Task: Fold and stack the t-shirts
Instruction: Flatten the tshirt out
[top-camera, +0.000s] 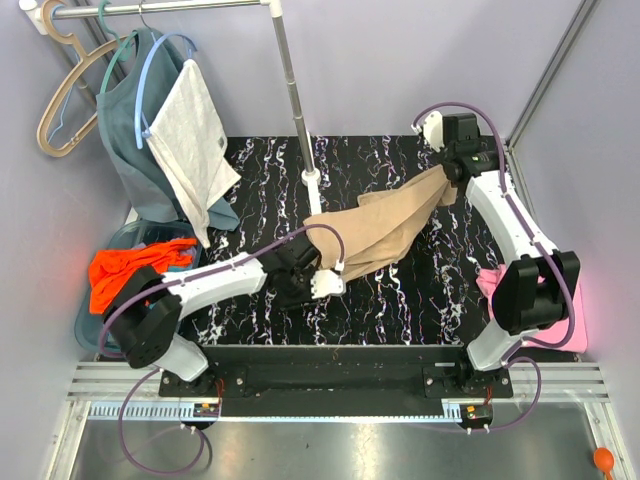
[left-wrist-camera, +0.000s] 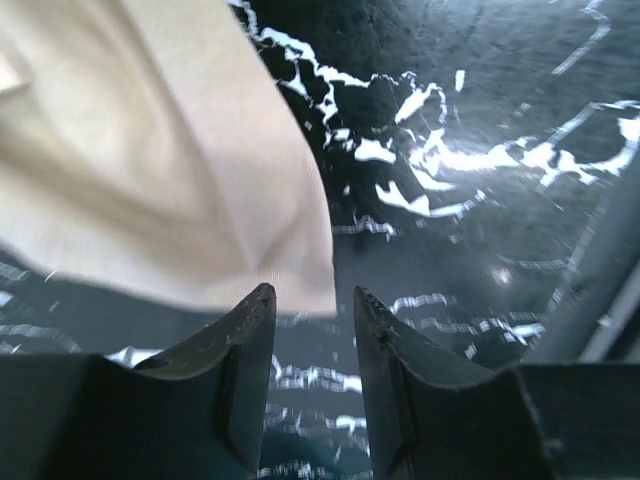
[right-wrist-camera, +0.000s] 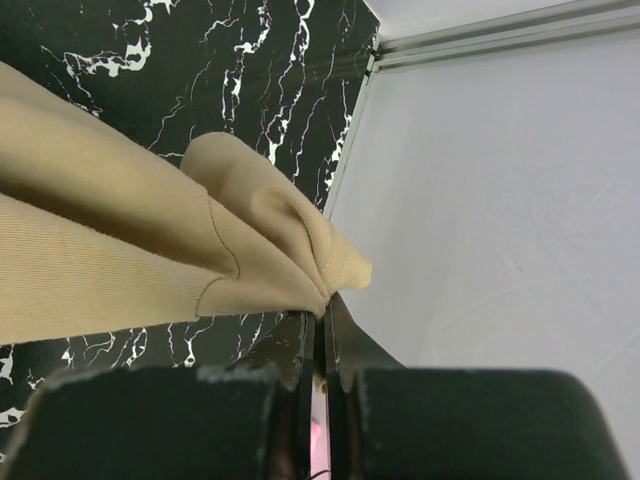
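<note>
- Right gripper (right-wrist-camera: 322, 318): pressed together on a bunched fold of the tan shirt (right-wrist-camera: 130, 250), holding that end up off the counter (right-wrist-camera: 200, 60) near the far right corner.
- Left gripper (left-wrist-camera: 312, 300): spread part-way, nothing in the gap. The shirt's lower edge hangs just past the fingertips.
- The tan shirt runs as a slack, twisted band from the right gripper down to the left one. Cannot tell whether its low end touches the counter.
- Step, as I read it: taking a second hold so the shirt can be spread flat. No fold made yet.
- Next move calls for easing the left gripper forward onto the hem corner, closing there, then drawing the two holds apart.
- Outward: pink shirt (top-camera: 490, 283) at the counter's right edge, partly hidden by the right arm.
- Orange shirt (top-camera: 125, 275) in the bin (top-camera: 85, 322), left.
- Teal shirt (top-camera: 125, 120) hanging on the rack (top-camera: 290, 90).
</note>
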